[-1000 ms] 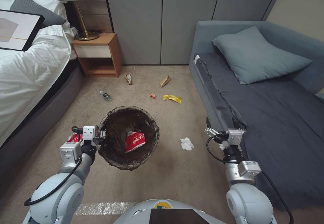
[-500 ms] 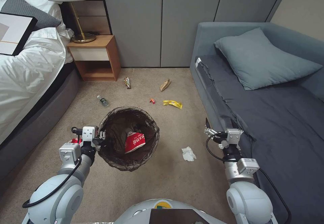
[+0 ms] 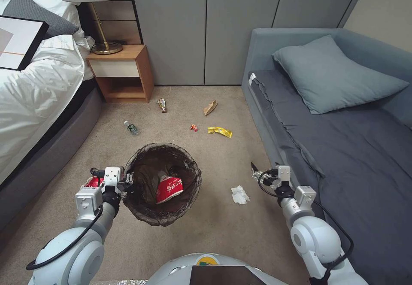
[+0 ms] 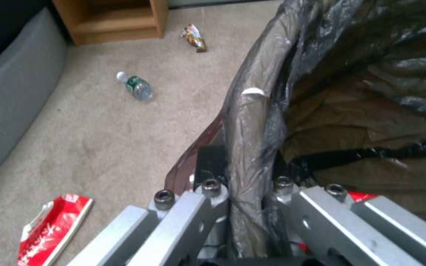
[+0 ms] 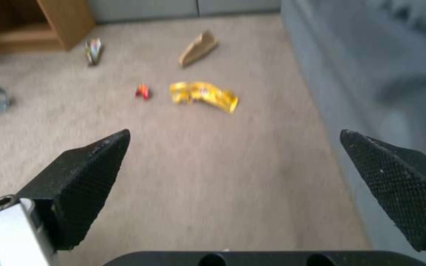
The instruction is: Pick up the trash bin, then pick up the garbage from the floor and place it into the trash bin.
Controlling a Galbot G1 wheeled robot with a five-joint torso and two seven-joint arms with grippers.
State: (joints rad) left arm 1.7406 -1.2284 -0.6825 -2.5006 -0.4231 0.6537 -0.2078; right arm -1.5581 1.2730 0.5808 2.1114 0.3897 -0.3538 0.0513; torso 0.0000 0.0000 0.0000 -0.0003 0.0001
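Note:
My left gripper [image 3: 128,179] is shut on the left rim of the trash bin [image 3: 189,170], which hangs above the floor [image 3: 223,229]; the left wrist view shows the gripper [image 4: 245,168] pinching the bagged rim [image 4: 252,111]. A red-and-white packet [image 3: 170,188] lies inside. Another red-and-white packet [image 3: 92,182] lies on the carpet below my left wrist. My right gripper [image 3: 256,172] is open, low beside the sofa, just behind a white tissue [image 3: 239,194]. Farther off lie a yellow wrapper [image 3: 219,131], a small red piece [image 3: 194,127], a brown paper scrap [image 3: 210,107], another wrapper [image 3: 162,104] and a bottle [image 3: 131,128].
A bed [image 3: 38,100] with white bedding runs along the left, with a wooden nightstand [image 3: 124,72] and lamp beyond it. A grey sofa [image 3: 343,139] with a cushion fills the right. Grey cabinet doors [image 3: 206,27] close off the far end of the carpet strip.
The camera shifted a little at first. My right arm has swung down and inward, bringing its gripper lower and nearer the tissue. The bin has dropped slightly with my left gripper.

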